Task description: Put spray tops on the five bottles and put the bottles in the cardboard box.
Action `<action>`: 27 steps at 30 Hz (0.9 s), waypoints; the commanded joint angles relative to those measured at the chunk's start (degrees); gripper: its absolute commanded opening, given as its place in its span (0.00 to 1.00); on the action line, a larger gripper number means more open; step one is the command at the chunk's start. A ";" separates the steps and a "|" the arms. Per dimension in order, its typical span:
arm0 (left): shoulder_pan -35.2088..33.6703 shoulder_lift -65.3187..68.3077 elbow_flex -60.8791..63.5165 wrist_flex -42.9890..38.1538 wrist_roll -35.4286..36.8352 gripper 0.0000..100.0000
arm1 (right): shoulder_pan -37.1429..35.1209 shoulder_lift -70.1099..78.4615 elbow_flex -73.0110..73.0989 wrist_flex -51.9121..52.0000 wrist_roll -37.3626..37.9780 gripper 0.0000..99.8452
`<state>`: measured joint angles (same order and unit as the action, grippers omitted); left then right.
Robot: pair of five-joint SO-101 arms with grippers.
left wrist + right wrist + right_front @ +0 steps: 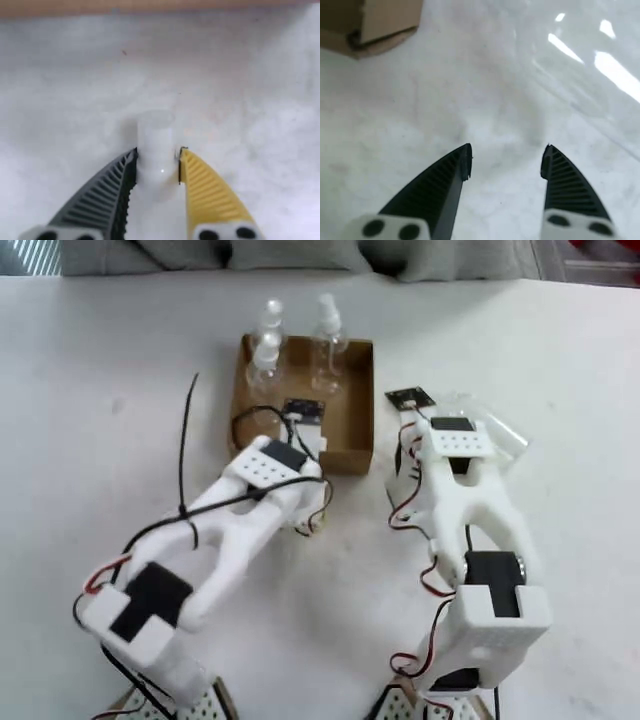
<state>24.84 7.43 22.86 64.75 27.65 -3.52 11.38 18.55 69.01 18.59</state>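
A cardboard box [352,448] sits at the middle back of the table. Three clear bottles with spray tops [268,322] [264,362] [328,328] stand in its far end. In the left wrist view my left gripper [157,152] is shut on a small whitish spray top. The left arm's wrist [272,466] hangs over the box's near wall. Beside the box's near right corner [375,22], my right gripper [506,155] stands open over bare table with nothing between its fingers.
A clear bottle lies on its side just right of the right gripper. A brown strip [150,6] runs along the far side of the left wrist view. Black and red cables trail from both arms. A grey sofa edge lies behind the table.
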 commanded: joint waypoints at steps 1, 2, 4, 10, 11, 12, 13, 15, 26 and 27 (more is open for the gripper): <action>-2.42 -7.08 2.64 -4.13 -0.44 0.02 | -0.92 -0.75 -0.26 -0.22 0.79 0.21; -3.12 -8.13 3.96 -5.36 -0.44 0.02 | -1.54 -0.75 -0.18 -0.13 0.88 0.21; -4.35 -9.63 5.98 -7.38 -0.44 0.02 | -2.42 -0.84 0.79 -0.04 2.02 0.21; -10.59 -10.95 11.96 -11.78 -0.44 0.02 | -3.91 -6.20 1.93 5.76 4.57 0.21; -12.00 -10.95 13.01 -12.75 -0.44 0.02 | -3.91 -7.69 1.93 7.16 4.57 0.21; -13.14 -10.95 13.89 -13.89 -0.44 0.02 | -3.82 -9.36 1.93 8.66 4.66 0.21; -14.37 -10.95 14.77 -15.30 -0.44 0.02 | -3.82 -11.12 1.93 10.33 5.63 0.21; -16.66 -10.95 16.00 -17.93 -0.44 0.02 | -3.38 -15.16 1.76 13.41 10.46 0.21; -21.32 -10.77 19.08 -20.22 -6.86 0.02 | 3.21 -28.26 -9.32 17.71 32.70 0.21; -21.32 -10.86 19.25 -20.22 -7.91 0.02 | 3.30 -26.95 -10.99 18.95 34.11 0.21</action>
<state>4.26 -0.92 41.93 45.32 23.16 -1.14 -15.34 13.54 85.19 48.31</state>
